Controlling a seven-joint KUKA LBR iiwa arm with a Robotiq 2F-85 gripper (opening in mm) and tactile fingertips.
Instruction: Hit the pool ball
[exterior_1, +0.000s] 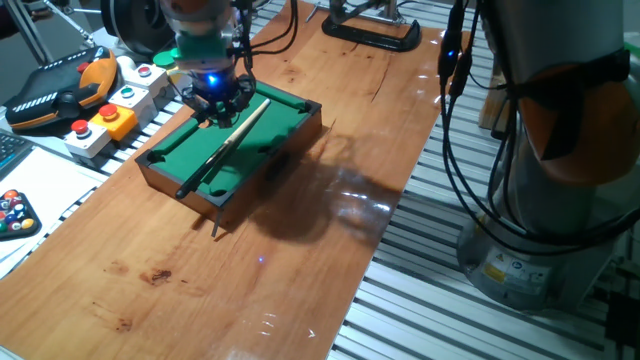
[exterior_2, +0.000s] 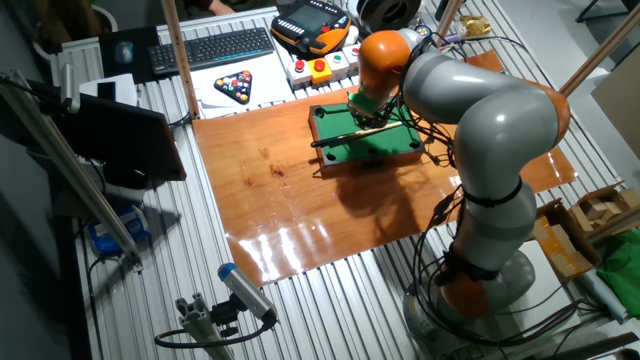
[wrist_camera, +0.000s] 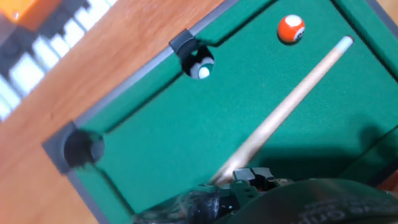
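Observation:
The miniature green-felt pool table (exterior_1: 160, 160) stands on the wooden tabletop and also shows in the other fixed view (exterior_2: 325, 120). In the hand view the orange-red pool ball (wrist_camera: 290, 28) lies on the felt (wrist_camera: 186, 124), a short way left of and beyond the cue's pale tip (wrist_camera: 345, 42). My gripper (wrist_camera: 245, 179) is shut above the wooden cue (wrist_camera: 286, 106), which points up-right along the felt. In the fixed views the gripper (exterior_1: 215, 100) (exterior_2: 368, 112) hovers over the table's far end, and the cue (exterior_1: 225, 145) lies along the felt. The ball is too small to make out there.
A black-and-white ball (wrist_camera: 200, 67) sits at a side pocket; a corner pocket (wrist_camera: 81, 149) is at the left. Push-button boxes (exterior_1: 105, 115), a teach pendant (exterior_1: 60, 90) and racked balls (exterior_1: 15, 212) lie beyond the board's left edge. A thin stick (exterior_1: 214, 226) pokes out by the pool table's near end.

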